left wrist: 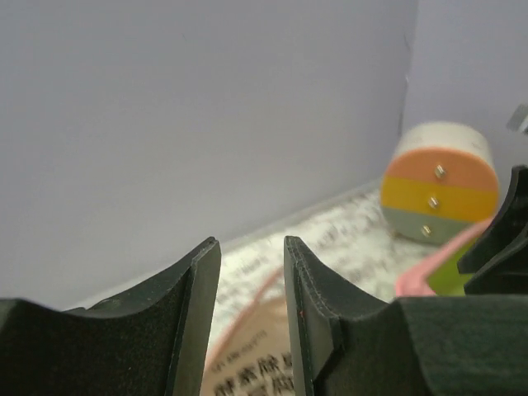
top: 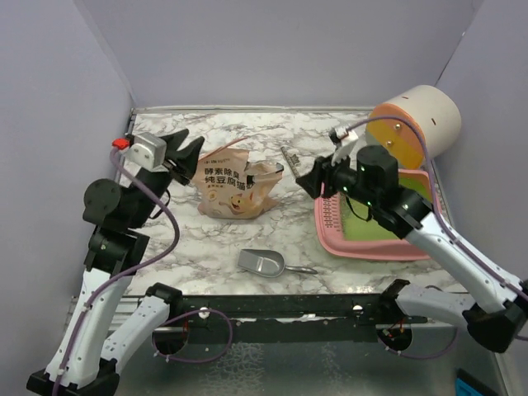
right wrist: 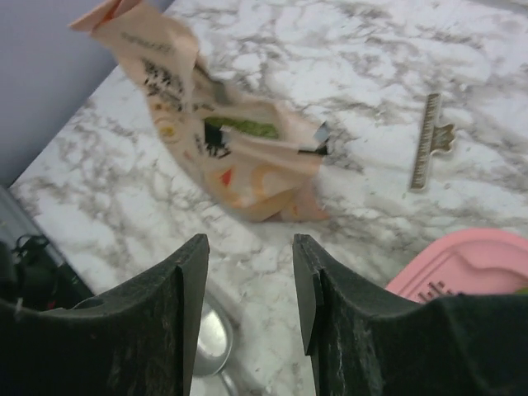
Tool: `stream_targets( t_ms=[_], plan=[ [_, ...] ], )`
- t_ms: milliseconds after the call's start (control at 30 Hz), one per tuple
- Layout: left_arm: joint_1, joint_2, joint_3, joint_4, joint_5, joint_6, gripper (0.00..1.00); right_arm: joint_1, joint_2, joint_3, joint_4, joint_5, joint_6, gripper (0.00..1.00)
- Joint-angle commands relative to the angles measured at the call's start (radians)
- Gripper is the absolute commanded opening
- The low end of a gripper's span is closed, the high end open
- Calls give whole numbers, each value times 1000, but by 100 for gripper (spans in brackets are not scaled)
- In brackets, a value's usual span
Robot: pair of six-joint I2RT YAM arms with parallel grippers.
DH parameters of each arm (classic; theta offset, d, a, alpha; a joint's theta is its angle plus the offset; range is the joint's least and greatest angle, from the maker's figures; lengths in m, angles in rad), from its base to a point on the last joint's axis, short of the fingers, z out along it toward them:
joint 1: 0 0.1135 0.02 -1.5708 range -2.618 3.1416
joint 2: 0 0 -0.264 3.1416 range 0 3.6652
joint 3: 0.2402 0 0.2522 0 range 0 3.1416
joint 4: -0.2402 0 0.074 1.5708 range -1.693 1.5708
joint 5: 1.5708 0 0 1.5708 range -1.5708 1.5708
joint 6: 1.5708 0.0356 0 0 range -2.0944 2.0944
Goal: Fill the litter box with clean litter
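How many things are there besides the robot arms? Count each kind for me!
Tan bag: 1
Grey scoop: 1
Clip: 1
Pink litter box: 1
Striped cylinder: 1
Total: 5

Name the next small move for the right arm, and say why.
Probably lower the right claw onto the rim of the litter box and close. The claw stands open and empty, the pink rim is close by, and the bag lies with its mouth open, green litter showing, ready to scoop into the litter box.
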Motion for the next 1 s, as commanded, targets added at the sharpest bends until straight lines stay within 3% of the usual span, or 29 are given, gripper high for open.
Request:
stream_targets(
  t_ms=[0,100,233,433,600,733,833,967],
  plan=[
    [4,117,-23,-535,174,-177,39,2,-205,-233,-22,-205,139,47],
    [3,193,-79,-645,270,-187,42,2,-368,-367,-47,-218,176,47],
    [-22,290,-94,-688,325,-185,49,3,-516,-425,-122,-209,180,45],
    [-79,440,-52,-725,348,-201,53,3,-532,-387,-231,-205,156,44],
    [-307,555,-43,-739,160,-222,57,3,-541,-388,-218,-236,138,44],
    [-489,621,-23,-722,-70,-195,57,3,-542,-389,-201,-246,130,44],
    [-612,629,-31,-670,-209,-98,57,3,-535,-399,-185,-263,127,44],
    [-701,581,-108,-537,-252,114,58,2,-537,-411,-172,-278,120,44]
  ],
)
